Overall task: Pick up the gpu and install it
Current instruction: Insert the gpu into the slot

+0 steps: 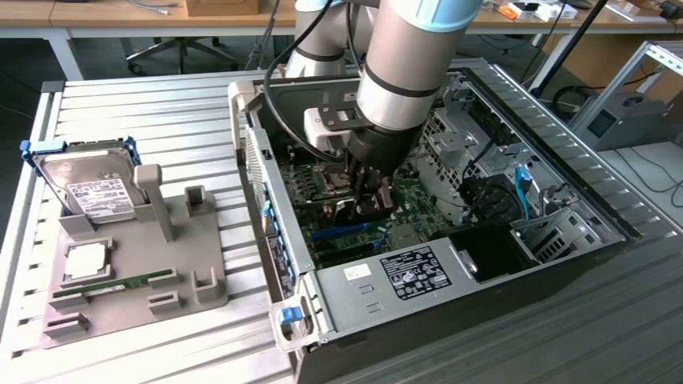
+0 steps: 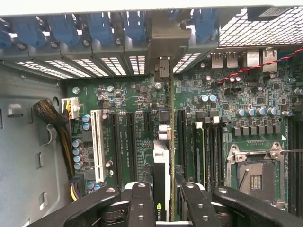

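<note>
- The gripper [image 2: 168, 191] reaches into the open computer case [image 1: 565, 172], its fingers [image 2: 142, 201] clamped on either side of the gpu [image 2: 162, 156].
- The gpu stands on edge at the motherboard [image 2: 128, 101], among the expansion slots.
- Its long axis runs from the fingers to the case's rear wall, with the metal bracket [image 2: 163, 40] at that wall.

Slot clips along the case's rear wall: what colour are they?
Blue. The slot clips show best in the wrist view.
</note>
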`<move>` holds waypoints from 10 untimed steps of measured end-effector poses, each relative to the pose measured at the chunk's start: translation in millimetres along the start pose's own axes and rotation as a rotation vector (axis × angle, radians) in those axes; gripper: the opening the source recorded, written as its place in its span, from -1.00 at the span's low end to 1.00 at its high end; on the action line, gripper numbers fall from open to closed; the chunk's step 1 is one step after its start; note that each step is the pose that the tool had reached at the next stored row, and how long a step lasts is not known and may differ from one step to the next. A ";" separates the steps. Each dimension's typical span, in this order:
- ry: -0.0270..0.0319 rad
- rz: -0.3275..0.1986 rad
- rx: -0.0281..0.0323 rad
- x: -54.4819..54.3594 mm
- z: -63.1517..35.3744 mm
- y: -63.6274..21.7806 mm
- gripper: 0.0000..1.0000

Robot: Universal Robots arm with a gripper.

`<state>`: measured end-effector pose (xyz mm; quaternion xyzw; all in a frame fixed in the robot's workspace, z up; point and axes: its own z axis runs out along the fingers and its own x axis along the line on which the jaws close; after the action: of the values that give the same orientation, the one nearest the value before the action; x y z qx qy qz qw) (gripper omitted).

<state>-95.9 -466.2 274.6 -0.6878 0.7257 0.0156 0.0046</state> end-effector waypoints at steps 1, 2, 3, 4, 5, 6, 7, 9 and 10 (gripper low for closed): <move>-0.0006 0.000 0.0000 0.0 0.0 0.0 -0.46; -0.0010 -0.001 0.0000 0.0 0.1 0.1 -0.46; -0.0009 -0.001 -0.0001 0.0 0.0 0.1 -0.46; -0.0009 -0.001 -0.0001 0.0 0.1 0.2 -0.46; -0.0010 -0.002 -0.0001 0.1 0.4 0.2 -0.46; -0.0011 -0.003 -0.0001 0.1 0.6 0.3 -0.46; -0.0014 -0.004 -0.0002 0.1 0.8 0.3 -0.46; -0.0024 -0.005 -0.0001 0.1 1.8 0.4 -0.46; -0.0029 -0.006 -0.0003 0.1 2.8 0.5 -0.46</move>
<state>-96.4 -466.2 271.8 -0.6900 0.7236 0.0167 0.0056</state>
